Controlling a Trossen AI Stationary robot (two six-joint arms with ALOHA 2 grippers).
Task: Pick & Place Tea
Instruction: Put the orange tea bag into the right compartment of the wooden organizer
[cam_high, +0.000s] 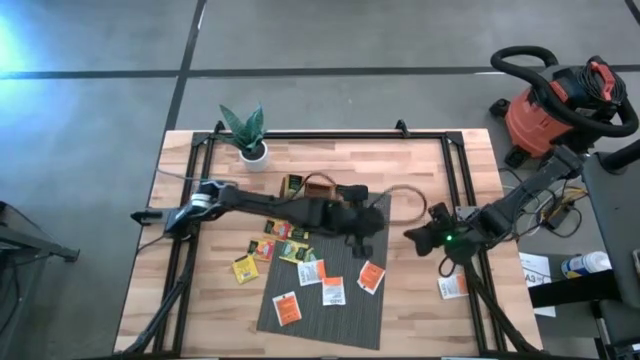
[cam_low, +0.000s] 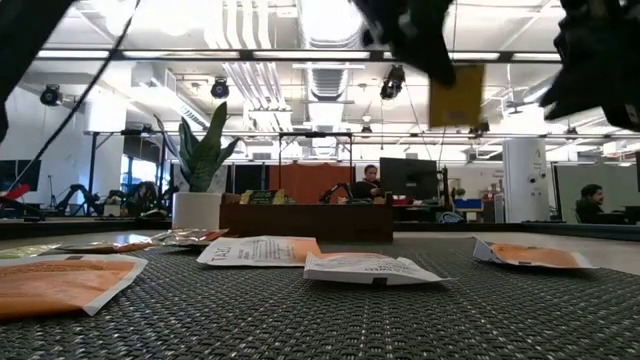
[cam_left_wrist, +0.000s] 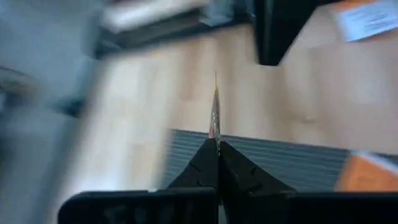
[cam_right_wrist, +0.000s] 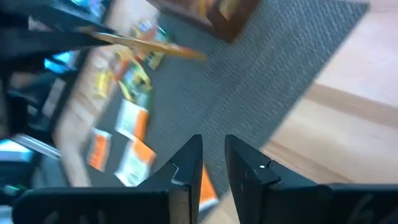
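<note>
Nearest the low camera lay a white-and-orange sachet (cam_low: 62, 281) flat on the grey woven mat (cam_low: 330, 320), at the front left of that view.

Table (cam_high: 190, 290): light wooden butcher-block top, framed by dark rails, carrying everything listed below.

Grey mat (cam_high: 325, 318): lay on the table's near middle. On it rested several white-and-orange tea sachets (cam_high: 333, 291), well spread and mostly apart from one another; one more (cam_high: 371, 277) lay near the mat's right edge.

Wooden compartment tray (cam_high: 318, 186): stood beyond the mat, partly hidden under the left arm. A dark packet (cam_high: 292, 185) showed at its left end; the other compartments could not be read.

Left arm: reached from the table's left across to the mat's far edge. Left gripper (cam_left_wrist: 216, 144): fingers pressed together on a thin yellow sachet (cam_low: 456, 95), held edge-on in the wrist view and hanging clear above the mat in the low view.

Right arm: over the table's right side. Right gripper (cam_right_wrist: 213, 163): fingers a little apart, nothing between them, pointed toward the mat.

Potted plant (cam_high: 246, 133): white pot, spiky green leaves, at the table's far left edge.

Other loose tea: yellow and green sachets (cam_high: 280, 238) clustered across the mat's left edge, one yellow sachet (cam_high: 243, 268) nearest the front; one white-and-orange sachet (cam_high: 453, 287) lay by the right rail.

Red shop vacuum (cam_high: 545, 105): on the floor beyond the table's right corner.
</note>
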